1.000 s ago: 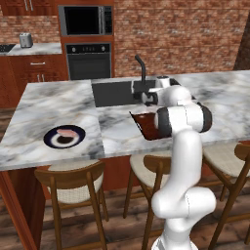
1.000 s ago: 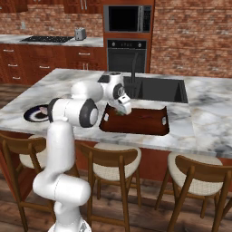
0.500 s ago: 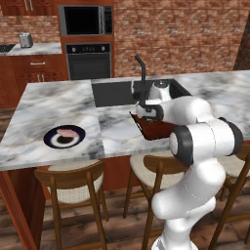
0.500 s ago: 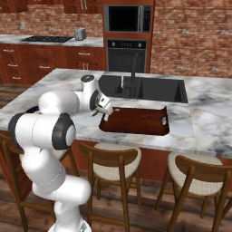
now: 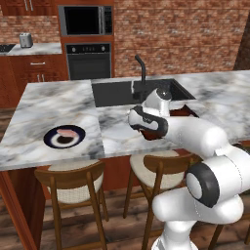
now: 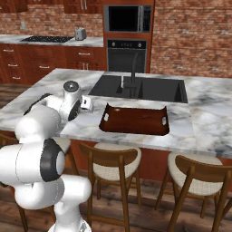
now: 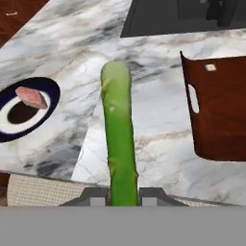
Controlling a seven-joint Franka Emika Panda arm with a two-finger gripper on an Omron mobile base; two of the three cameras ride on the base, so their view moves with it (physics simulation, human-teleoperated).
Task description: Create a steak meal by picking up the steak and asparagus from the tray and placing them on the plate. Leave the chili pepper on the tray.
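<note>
Near the table's left front edge sits the round navy-rimmed plate (image 7: 19, 111), the pale pink steak slab (image 7: 31, 97) already on it. The jaws (image 7: 124, 194) pinch the thin green asparagus stalk (image 7: 118, 134), its long axis pointing away from them; bare marble lies between. The reddish-brown rectangular tray (image 7: 218, 110) lies right.

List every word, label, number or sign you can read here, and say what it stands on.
None can be read. The oven, the microwave, the toaster, the tray, the plate and the asparagus in the gripper bear no legible text.
</note>
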